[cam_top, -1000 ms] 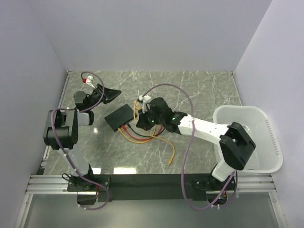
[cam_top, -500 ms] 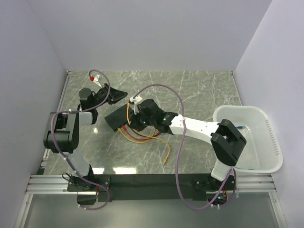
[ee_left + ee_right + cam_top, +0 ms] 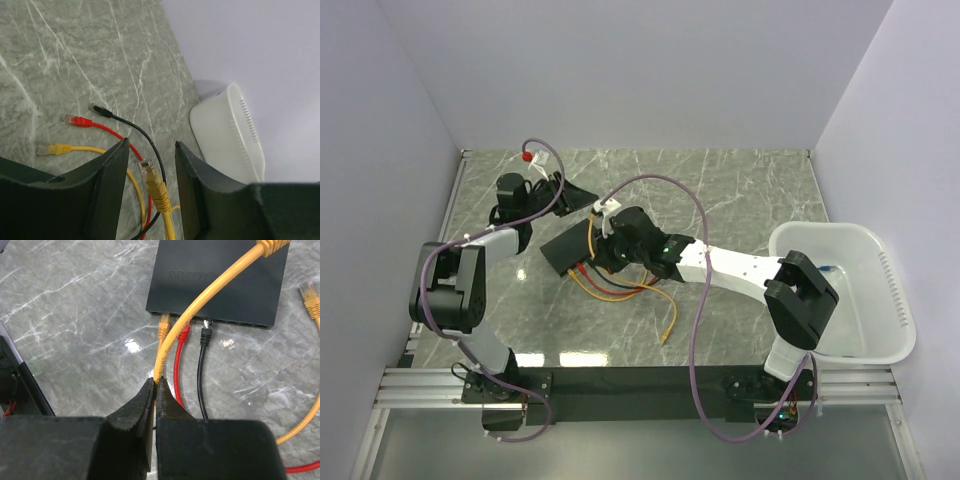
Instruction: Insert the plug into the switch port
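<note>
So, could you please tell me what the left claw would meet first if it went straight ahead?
Probably the yellow plug, framed between the open fingers of the left claw; its depth is unclear. Beyond lie the black cable and the table.

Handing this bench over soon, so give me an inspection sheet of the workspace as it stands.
Surface: grey marbled table, no spills seen.
Job's things: switch lies flat; yellow plug, red plug, black plug sit in its ports; free yellow plug unplugged.
Clutter: white bin at right.
Grippers: left gripper open around free yellow plug; right gripper shut on yellow cable.
Cables: loose cable ends lie on table.
Surroundings: plain walls; nothing seen.
</note>
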Controlling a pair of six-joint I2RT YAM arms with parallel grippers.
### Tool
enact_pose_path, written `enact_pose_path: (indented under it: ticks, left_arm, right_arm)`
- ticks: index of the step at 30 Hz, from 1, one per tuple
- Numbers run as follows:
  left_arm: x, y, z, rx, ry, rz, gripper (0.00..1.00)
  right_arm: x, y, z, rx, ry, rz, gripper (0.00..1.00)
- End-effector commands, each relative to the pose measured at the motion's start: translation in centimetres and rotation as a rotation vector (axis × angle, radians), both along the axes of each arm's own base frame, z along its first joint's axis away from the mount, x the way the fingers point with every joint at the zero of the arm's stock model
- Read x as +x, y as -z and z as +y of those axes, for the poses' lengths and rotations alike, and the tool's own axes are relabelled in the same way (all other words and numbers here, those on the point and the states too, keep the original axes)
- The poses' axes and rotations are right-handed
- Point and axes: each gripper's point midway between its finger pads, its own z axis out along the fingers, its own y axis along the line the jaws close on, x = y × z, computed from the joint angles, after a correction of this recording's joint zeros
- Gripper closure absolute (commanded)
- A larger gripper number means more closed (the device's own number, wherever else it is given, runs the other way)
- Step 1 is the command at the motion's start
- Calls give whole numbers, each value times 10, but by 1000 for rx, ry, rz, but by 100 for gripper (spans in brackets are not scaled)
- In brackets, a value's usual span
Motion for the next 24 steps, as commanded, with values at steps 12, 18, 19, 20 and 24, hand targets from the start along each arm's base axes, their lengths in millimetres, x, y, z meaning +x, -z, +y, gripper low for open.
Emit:
enact_pose_path:
  ticks: [12, 18, 19, 20, 24]
  left_arm:
    - [-4, -11, -17, 5, 117, -96, 65]
    - [-6, -16, -19, -20, 133, -110, 94]
    - [-6, -15, -19, -19, 130, -106, 97]
    - [-6, -13, -18, -16, 127, -100, 100]
    - [-6, -16, -18, -16, 118, -109, 99]
  right_arm:
    - [16, -35, 8, 90, 52, -72, 100]
    - [16, -32, 8, 89, 53, -68, 100]
    - [16, -34, 7, 90, 51, -73, 100]
    - [16, -33, 6, 86, 54, -75, 100]
    - [20, -36, -1, 79, 85, -90, 78]
